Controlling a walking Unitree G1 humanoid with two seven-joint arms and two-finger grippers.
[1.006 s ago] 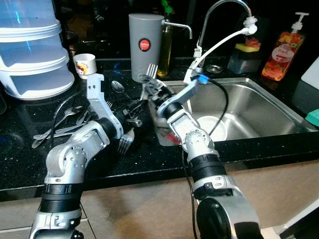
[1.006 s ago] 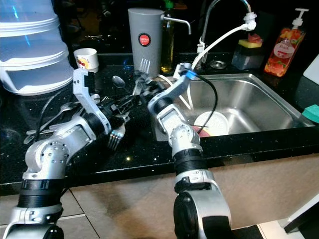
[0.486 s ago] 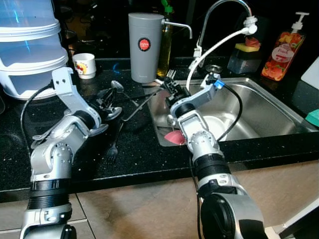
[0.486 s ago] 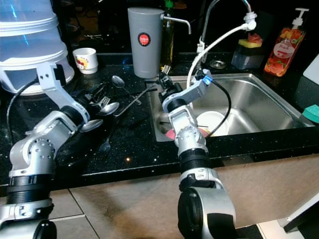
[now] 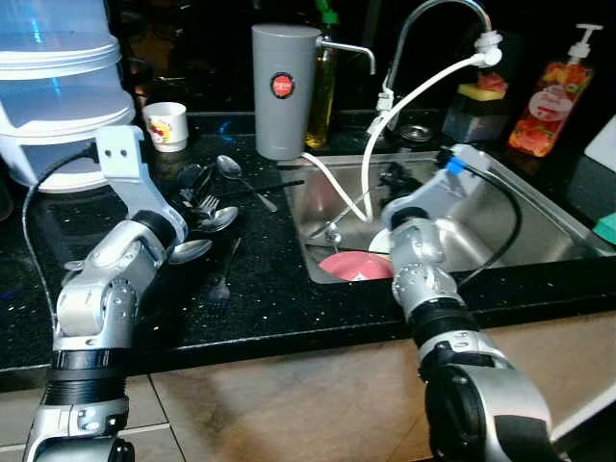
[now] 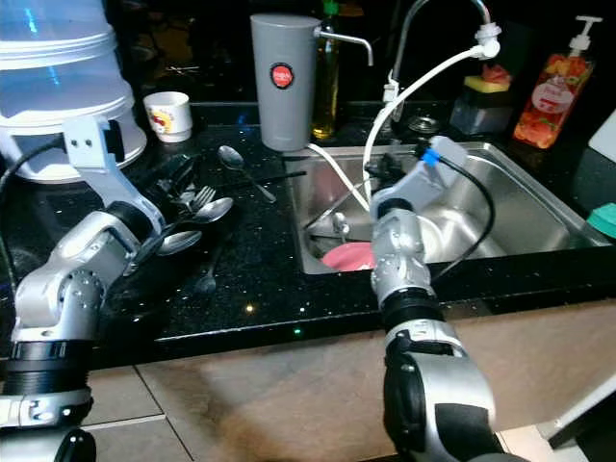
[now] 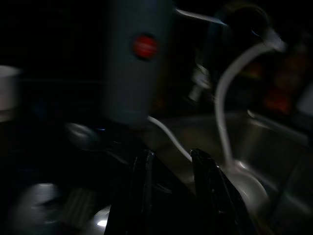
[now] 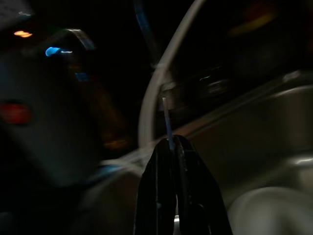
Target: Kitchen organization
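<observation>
Stainless steel sink [image 5: 539, 207], 3 o'clock: pink round plate [image 5: 351, 267] inside. Right gripper [image 8: 171, 147] above basin, fingers pinched together on thin metal utensil handle [image 8: 167, 120]. Left gripper [image 7: 171, 161], 9 o'clock, fingers apart over loose steel spoons and forks [image 5: 207, 207] on black countertop [image 5: 269, 298].

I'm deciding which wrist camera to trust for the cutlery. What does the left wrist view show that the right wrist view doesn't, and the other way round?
Left wrist view alone: the left gripper, fingers apart, above a dim spoon on the dark counter. Right wrist view alone: the right gripper, shut on a thin metal piece that sticks out past its fingertips. Both: the grey canister with its red badge, the white hose and the steel sink, all dark and blurred.
</observation>
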